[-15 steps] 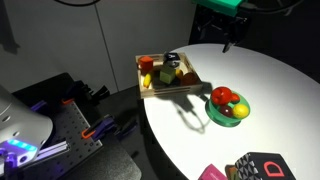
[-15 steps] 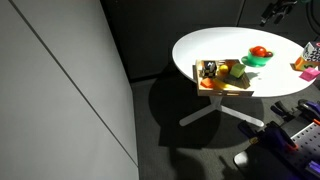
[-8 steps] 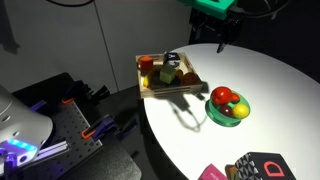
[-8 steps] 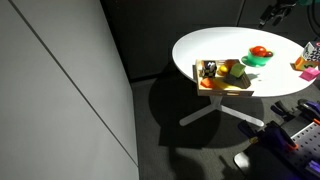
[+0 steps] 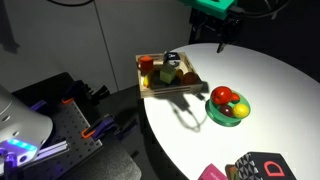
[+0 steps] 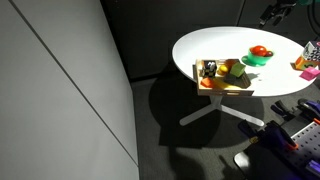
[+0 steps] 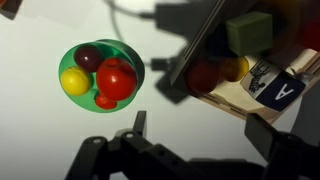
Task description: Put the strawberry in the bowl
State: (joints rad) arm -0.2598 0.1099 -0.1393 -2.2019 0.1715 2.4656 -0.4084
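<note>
The green bowl (image 7: 72, 58) stands on the white table and shows in both exterior views (image 5: 228, 116) (image 6: 258, 61). It holds a large round red fruit (image 7: 117, 78), a yellow fruit (image 7: 74, 82), a dark purple fruit (image 7: 88, 57) and a small red piece (image 7: 105, 101) that looks like the strawberry, lying against the big red fruit. My gripper (image 7: 203, 125) is open and empty. It hangs high above the table between the bowl and the tray, and shows in both exterior views (image 5: 220, 38) (image 6: 274, 14).
A rectangular wooden tray (image 7: 232, 98) (image 5: 172, 90) (image 6: 222, 84) at the table edge holds several toy pieces, among them a dark red one (image 7: 205, 75) in shadow. A pink and black object (image 5: 250, 166) lies at the table's other side. The table rim (image 5: 150, 120) is near.
The gripper has barely moved in the last second. The bowl and tray contents have not moved.
</note>
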